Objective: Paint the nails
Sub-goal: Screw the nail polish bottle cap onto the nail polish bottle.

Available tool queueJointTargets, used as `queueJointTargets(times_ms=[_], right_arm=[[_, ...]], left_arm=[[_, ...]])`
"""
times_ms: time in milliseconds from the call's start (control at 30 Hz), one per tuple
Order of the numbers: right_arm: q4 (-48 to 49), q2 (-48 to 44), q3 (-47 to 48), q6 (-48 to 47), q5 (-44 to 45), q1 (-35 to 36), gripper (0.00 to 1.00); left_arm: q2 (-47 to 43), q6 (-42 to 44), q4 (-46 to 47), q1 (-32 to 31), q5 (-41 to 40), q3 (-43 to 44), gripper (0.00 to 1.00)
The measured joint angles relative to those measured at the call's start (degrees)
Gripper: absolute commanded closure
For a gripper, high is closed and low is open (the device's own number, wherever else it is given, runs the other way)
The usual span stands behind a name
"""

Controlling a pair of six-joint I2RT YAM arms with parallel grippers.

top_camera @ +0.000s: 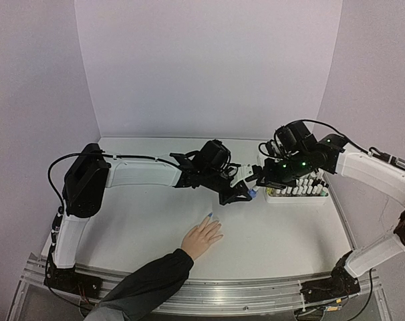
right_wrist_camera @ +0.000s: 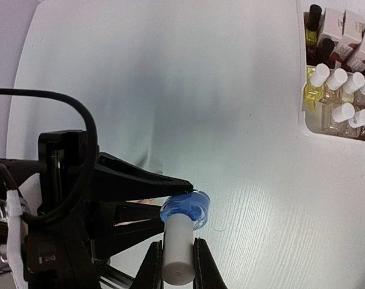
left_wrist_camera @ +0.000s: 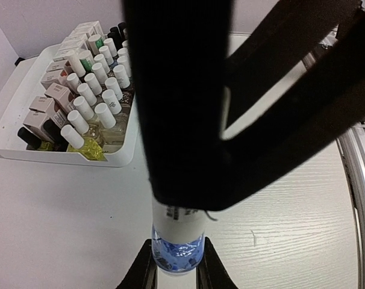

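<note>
1. Left gripper (left_wrist_camera: 177, 268) clamped on small blue glass polish bottle (right_wrist_camera: 184, 209); right gripper (right_wrist_camera: 177, 265) pinching its white cylindrical cap (right_wrist_camera: 177, 244).
2. Nails (top_camera: 209, 215) on pale hand (top_camera: 202, 239), flat near white table (top_camera: 142, 221) near edge; one seemingly blue.

A robotics lab cell. Plain pale panels (top_camera: 209, 67) enclose a white surface (top_camera: 142, 214) edged by an aluminium rail (top_camera: 256, 295).

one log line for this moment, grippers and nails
left gripper: shut on blue polish bottle | right gripper: shut on white cap, cap on bottle | hand: palm down | one nail blue
</note>
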Motion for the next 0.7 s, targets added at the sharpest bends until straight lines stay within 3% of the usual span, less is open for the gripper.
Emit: queueJointTargets(times_ms=[133, 567, 700], right_arm=[[-2.3, 2.3, 2.4, 5.6, 1.2, 0.5, 0.85], [-10.4, 3.9, 5.9, 8.8, 5.7, 0.6, 0.20], [-12.1, 3.0, 6.5, 7.3, 6.4, 0.5, 0.16]], left_arm=[[0.2, -0.1, -0.1, 0.1, -1.0, 0.0, 1.00], [-0.2, 1.6, 0.0, 1.0, -0.3, -0.8, 1.00], [-1.0, 1.9, 0.5, 1.1, 0.9, -2.0, 1.00]])
